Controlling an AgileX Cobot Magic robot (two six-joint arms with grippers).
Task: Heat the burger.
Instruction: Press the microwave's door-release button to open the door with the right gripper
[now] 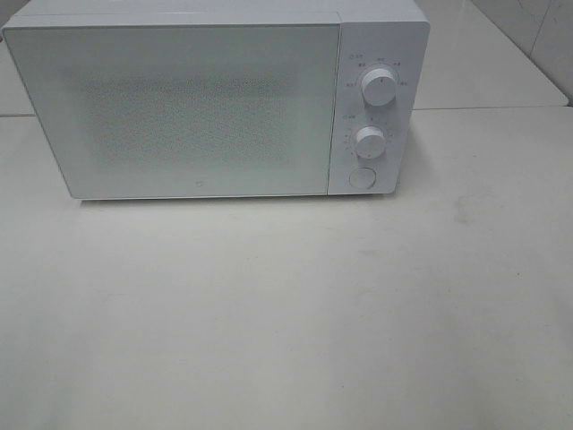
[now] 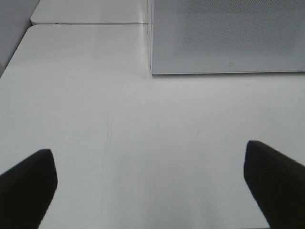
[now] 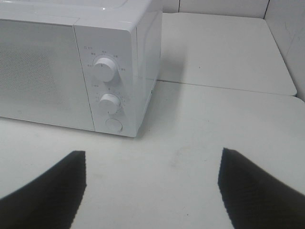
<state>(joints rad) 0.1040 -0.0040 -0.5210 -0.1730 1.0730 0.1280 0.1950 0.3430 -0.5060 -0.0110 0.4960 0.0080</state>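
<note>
The burger is out of view in every frame. A white microwave point(image 1: 215, 98) stands at the back of the white table with its door point(image 1: 175, 107) shut. Its control panel carries an upper knob point(image 1: 379, 89), a lower knob point(image 1: 369, 141) and a round button point(image 1: 362, 177). Neither arm shows in the exterior high view. My left gripper point(image 2: 152, 183) is open over bare table, short of the microwave's point(image 2: 228, 36) lower left corner, nothing between its fingers point(image 2: 28, 183). My right gripper point(image 3: 152, 188) is open too, facing the microwave's point(image 3: 71, 71) control panel and knobs point(image 3: 104, 69), empty.
The white table point(image 1: 286, 313) spreads out in front of the microwave. A second white tabletop point(image 1: 492, 63) adjoins at the back right, with a seam between them. A tiled wall point(image 1: 546, 36) rises at the far right.
</note>
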